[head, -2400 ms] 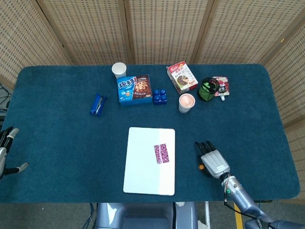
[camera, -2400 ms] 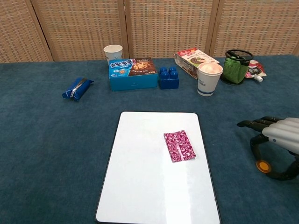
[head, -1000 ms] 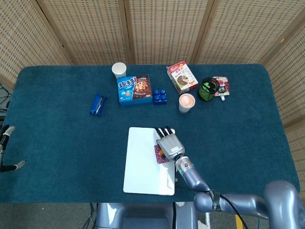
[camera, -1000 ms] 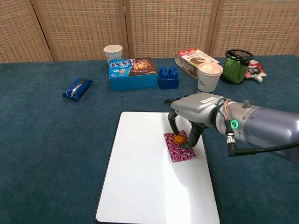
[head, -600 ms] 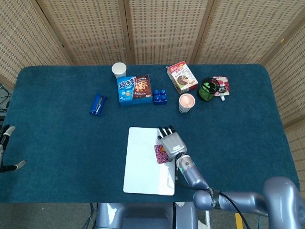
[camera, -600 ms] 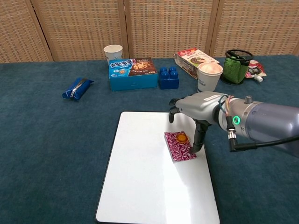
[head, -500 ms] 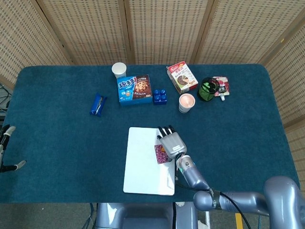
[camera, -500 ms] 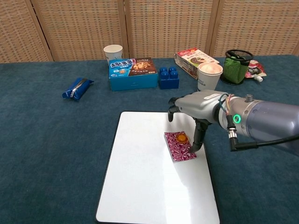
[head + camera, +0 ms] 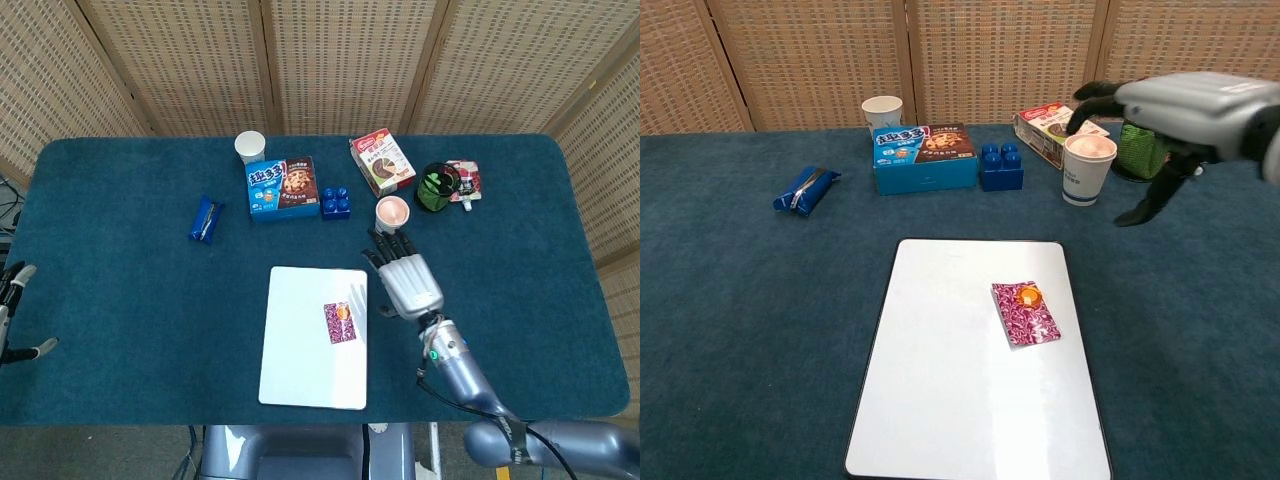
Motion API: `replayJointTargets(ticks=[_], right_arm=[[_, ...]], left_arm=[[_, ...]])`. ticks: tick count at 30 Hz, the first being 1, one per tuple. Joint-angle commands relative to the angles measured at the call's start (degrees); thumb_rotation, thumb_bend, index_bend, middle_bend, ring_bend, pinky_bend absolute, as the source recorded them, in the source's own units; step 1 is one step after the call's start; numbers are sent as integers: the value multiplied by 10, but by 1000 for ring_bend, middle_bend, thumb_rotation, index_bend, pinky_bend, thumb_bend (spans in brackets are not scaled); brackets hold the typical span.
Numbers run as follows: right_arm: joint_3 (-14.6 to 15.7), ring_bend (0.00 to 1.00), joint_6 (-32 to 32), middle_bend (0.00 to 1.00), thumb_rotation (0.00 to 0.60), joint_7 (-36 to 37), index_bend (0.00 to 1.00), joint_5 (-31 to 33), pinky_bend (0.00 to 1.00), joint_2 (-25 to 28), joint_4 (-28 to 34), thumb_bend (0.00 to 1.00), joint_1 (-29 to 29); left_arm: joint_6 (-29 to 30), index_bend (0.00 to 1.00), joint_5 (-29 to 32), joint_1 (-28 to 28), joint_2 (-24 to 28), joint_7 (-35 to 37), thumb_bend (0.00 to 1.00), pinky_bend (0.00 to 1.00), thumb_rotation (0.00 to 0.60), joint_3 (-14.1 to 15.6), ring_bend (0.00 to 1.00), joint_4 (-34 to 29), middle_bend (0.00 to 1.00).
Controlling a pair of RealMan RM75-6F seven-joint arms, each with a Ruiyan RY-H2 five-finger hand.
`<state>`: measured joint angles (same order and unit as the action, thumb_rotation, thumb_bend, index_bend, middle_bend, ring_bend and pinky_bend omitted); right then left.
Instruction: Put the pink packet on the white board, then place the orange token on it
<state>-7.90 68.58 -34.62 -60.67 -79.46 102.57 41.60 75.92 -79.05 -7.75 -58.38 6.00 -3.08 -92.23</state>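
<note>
The pink packet (image 9: pixel 340 322) (image 9: pixel 1026 313) lies on the right part of the white board (image 9: pixel 300 350) (image 9: pixel 950 380). The small orange token (image 9: pixel 342 311) (image 9: pixel 1029 295) sits on the packet's far end. My right hand (image 9: pixel 405 278) (image 9: pixel 1170 110) is raised off the board to its right, fingers spread, holding nothing. It hangs near the paper cup with the pink lid (image 9: pixel 390 214) (image 9: pixel 1086 168). My left hand (image 9: pixel 12 315) shows only at the left edge of the head view, off the table, fingers apart and empty.
Along the far side stand a white cup (image 9: pixel 250 147), a blue biscuit box (image 9: pixel 283 187), a blue brick (image 9: pixel 335 202), a red snack box (image 9: pixel 382 163), a green cup (image 9: pixel 436 187) and a pouch (image 9: pixel 466 181). A blue wrapper (image 9: pixel 205 219) lies at the left.
My right hand let go of the orange token on the packet, then lifted up and away to the right of the board. The left hand stayed put.
</note>
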Motion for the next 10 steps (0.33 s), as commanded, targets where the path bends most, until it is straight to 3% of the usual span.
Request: replayJointTargets(ticks=[1, 5, 10], right_arm=[[68, 0, 111, 0, 600, 223, 146, -146, 0, 97, -73, 0, -133], [87, 0, 148, 0, 600, 298, 84, -157, 0, 116, -125, 0, -188], [105, 0, 203, 0, 600, 325, 7, -171, 0, 121, -144, 0, -251]], left_arm=[[12, 0, -17, 4, 0, 5, 0, 0, 600, 5, 0, 0, 0], [27, 0, -32, 7, -6, 0, 0, 0, 600, 8, 0, 4, 0], [52, 0, -44, 17, -13, -15, 0, 0, 600, 11, 0, 1, 0]])
